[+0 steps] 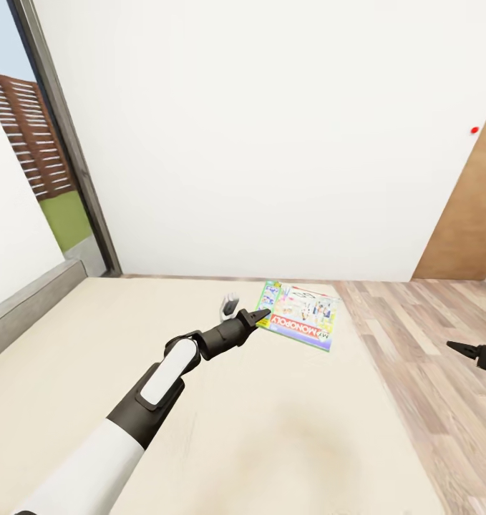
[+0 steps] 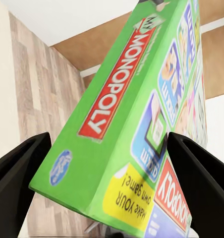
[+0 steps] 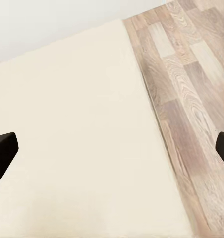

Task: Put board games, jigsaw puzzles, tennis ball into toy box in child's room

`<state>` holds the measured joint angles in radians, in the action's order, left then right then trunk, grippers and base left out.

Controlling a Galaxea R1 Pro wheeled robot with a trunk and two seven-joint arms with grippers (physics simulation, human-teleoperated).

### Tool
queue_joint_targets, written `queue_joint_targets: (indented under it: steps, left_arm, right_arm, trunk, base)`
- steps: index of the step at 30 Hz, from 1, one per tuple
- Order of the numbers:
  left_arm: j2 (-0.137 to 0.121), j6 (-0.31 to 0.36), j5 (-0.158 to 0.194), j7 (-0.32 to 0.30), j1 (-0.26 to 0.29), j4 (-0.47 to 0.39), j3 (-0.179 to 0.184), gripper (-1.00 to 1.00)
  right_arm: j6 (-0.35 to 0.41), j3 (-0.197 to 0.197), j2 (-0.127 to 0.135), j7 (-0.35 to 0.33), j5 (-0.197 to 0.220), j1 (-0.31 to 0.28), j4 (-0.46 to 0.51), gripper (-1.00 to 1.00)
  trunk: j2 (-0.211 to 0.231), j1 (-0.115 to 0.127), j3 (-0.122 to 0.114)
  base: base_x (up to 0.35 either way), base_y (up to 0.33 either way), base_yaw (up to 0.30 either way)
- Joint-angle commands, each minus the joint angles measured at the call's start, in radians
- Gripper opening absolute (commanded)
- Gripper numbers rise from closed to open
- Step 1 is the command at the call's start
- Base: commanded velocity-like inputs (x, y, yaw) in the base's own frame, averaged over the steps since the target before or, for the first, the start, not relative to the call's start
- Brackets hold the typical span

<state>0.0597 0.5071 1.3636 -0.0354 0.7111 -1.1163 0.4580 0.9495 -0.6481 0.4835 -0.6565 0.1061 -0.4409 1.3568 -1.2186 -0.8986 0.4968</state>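
The left gripper (image 1: 263,315) sits at the near left edge of the Monopoly box (image 1: 301,315), its 2 fingers (image 2: 18,168) spread to either side of the box's green side in the left wrist view, holding it. The box is flat and rectangular, white on top with a green border and a red MONOPOLY banner. Its side (image 2: 117,124) is bright green with the same red banner and a blue logo. It is held above the cream bed (image 1: 128,336), near the bed's far right corner.

Left of the bed stands a window (image 1: 35,157) with a dark frame. A white wall (image 1: 271,129) runs behind, carrying a small red button (image 1: 474,130). A brown door (image 1: 472,222) follows, with wood-plank floor (image 1: 429,343) below. The right gripper (image 1: 461,348) hangs over that floor, its fingers wide apart.
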Motion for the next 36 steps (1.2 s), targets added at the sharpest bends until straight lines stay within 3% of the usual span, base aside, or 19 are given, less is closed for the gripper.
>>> queue_joint_targets:
  steps: [1, 8, 15, 26, 30, 31, 34, 36]
  left_arm:
    - [0.0, 0.003, 0.004, 0.001, 0.001, 0.0, -0.001, -1.0]
    - [0.0, 0.004, 0.003, 0.004, 0.001, 0.001, 0.0, -1.0]
    - [-0.002, 0.004, 0.006, 0.003, 0.001, 0.002, -0.001, -1.0]
    - [0.002, 0.026, 0.008, -0.013, 0.001, -0.005, 0.002, -1.0]
    - [0.008, 0.03, 0.008, -0.015, 0.001, -0.027, 0.006, -1.0]
    - [0.01, 0.03, 0.007, -0.015, 0.004, -0.046, 0.008, -1.0]
    - [0.013, 0.03, 0.007, -0.015, 0.007, -0.054, 0.01, -1.0]
    - [0.015, 0.03, 0.007, -0.015, 0.01, -0.063, 0.011, -1.0]
  right_arm:
    - [0.009, -0.001, 0.0, 0.003, 0.009, -0.001, 0.0, 1.0]
    - [0.01, -0.002, 0.002, -0.006, 0.011, -0.001, 0.0, 1.0]
    - [0.012, 0.001, 0.009, -0.072, 0.008, -0.002, -0.019, 1.0]
    - [0.007, 0.013, 0.004, -0.115, 0.006, -0.019, -0.192, 1.0]
    - [0.003, 0.071, 0.0, -0.18, 0.006, -0.02, -0.215, 1.0]
    - [0.0, 0.121, -0.002, -0.219, 0.004, -0.02, -0.222, 1.0]
    - [-0.002, 0.153, -0.007, -0.232, 0.004, -0.02, -0.227, 1.0]
    - [-0.003, 0.184, -0.024, -0.239, 0.003, -0.02, -0.229, 1.0]
  trunk:
    - [0.007, 0.004, -0.003]
    - [0.056, 0.031, -0.027]
    - [0.105, 0.058, -0.051]
    - [0.182, 0.1, -0.086]
    - [0.21, 0.115, -0.099]
    - [0.217, 0.119, -0.102]
    - [0.238, 0.13, -0.111]
    - [0.252, 0.138, -0.118]
  base:
    - [0.0, 0.0, -0.279]
    - [0.0, 0.0, -0.279]
    - [0.0, 0.0, -0.28]
    - [0.0, 0.0, -0.281]
    - [0.0, 0.0, -0.281]
    - [0.0, 0.0, -0.281]
    - [0.0, 0.0, -0.281]
    - [0.0, 0.0, -0.281]
